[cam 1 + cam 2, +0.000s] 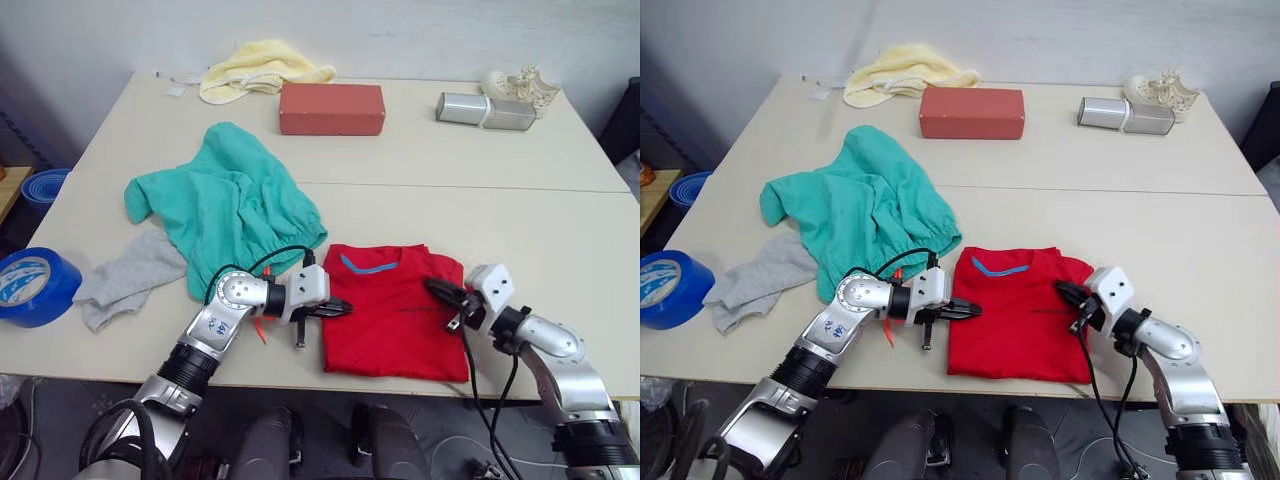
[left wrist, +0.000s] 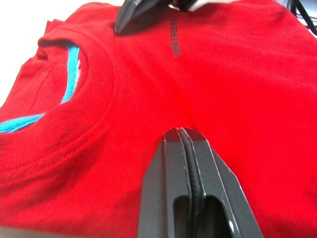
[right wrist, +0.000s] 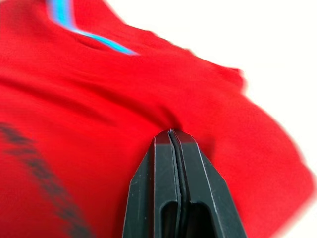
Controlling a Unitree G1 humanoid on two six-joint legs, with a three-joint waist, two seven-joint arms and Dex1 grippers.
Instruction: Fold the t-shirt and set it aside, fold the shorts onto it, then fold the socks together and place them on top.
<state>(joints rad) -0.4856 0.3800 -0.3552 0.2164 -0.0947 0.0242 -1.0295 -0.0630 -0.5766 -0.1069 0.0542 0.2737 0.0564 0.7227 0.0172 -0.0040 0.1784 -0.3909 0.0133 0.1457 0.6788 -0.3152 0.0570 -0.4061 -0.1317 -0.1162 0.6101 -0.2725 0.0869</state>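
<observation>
The red t-shirt (image 1: 395, 318) lies folded into a compact rectangle at the table's near edge, blue collar band facing up. My left gripper (image 1: 343, 308) reaches over its left edge, and its fingers (image 2: 171, 163) are shut with the fabric creasing at the tips. From the other side, my right gripper (image 1: 433, 288) is also shut, and the cloth puckers at its tips (image 3: 171, 133). The teal shorts (image 1: 230, 205) lie crumpled to the left of the shirt. The grey socks (image 1: 125, 280) lie beside the shorts near the left edge.
At the back of the table (image 1: 520, 210) lie a pale yellow cloth (image 1: 260, 68), a red block (image 1: 332, 108), a silver box (image 1: 485, 110) and a white object (image 1: 520, 85). A blue tape roll (image 1: 30, 285) sits at the front left corner.
</observation>
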